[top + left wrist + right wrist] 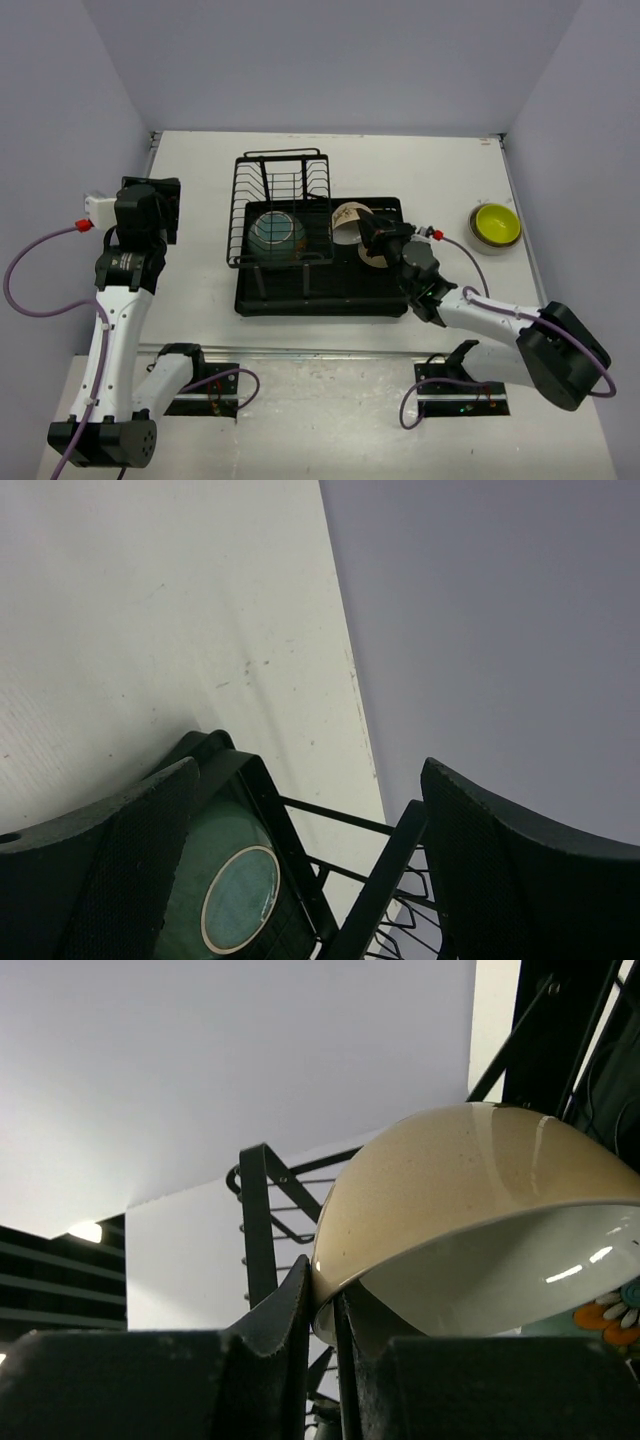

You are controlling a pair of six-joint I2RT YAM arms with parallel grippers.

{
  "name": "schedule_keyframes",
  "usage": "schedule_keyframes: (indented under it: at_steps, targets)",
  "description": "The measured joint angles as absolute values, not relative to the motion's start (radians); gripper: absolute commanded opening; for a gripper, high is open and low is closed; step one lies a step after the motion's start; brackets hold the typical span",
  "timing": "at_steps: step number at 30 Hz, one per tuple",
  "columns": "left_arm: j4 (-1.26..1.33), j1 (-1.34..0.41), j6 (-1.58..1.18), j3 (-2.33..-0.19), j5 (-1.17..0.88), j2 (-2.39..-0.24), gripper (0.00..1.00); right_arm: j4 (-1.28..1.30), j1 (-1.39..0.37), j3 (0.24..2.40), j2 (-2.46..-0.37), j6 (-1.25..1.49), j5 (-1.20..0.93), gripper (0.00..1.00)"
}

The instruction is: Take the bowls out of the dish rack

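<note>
The black dish rack sits mid-table with its upright wire holder. A teal bowl lies upside down in the tray beneath the holder; its underside shows in the left wrist view. My right gripper is shut on the rim of a cream bowl with brown markings, held tilted over the tray's right part. In the right wrist view the fingers pinch that bowl's rim. A brownish bowl lies under the gripper. My left gripper is open and empty, left of the rack.
A yellow-green bowl sits stacked in a beige bowl on the table at the right. The table's back wall and side walls close in the space. An orange flower pattern shows beneath the held bowl.
</note>
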State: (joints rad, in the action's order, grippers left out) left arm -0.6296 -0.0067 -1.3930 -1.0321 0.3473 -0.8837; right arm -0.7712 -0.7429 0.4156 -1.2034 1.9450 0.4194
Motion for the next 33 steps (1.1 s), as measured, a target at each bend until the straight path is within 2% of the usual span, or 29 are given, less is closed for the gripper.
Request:
schedule_keyframes:
  at_steps: [10, 16, 18, 19, 25, 33]
  targets:
    - [-0.628, -0.007, -1.357, -1.032, 0.370, -0.883, 0.93, -0.745, -0.456, 0.555, -1.270, 1.830, 0.021, 0.00]
    - [-0.613, -0.007, -1.342, -1.023, 0.373, -0.883, 0.93, -0.653, -0.295, 0.821, -1.418, 1.723, -0.289, 0.00]
    - [-0.612, -0.007, -1.341, -1.015, 0.373, -0.883, 0.93, -0.542, -0.256, 0.938, -1.451, 1.636, -0.386, 0.00]
    - [-0.610, -0.007, -1.341, -1.012, 0.374, -0.883, 0.93, -0.405, -0.239, 1.014, -1.470, 1.553, -0.448, 0.00]
    - [-0.597, -0.007, -1.338, -0.997, 0.374, -0.884, 0.94, 0.121, -0.195, 1.474, -1.592, 1.119, -0.490, 0.00]
    - [-0.573, -0.007, -1.333, -0.982, 0.371, -0.901, 0.94, 0.614, -0.096, 1.573, -1.628, 0.710, -0.279, 0.00]
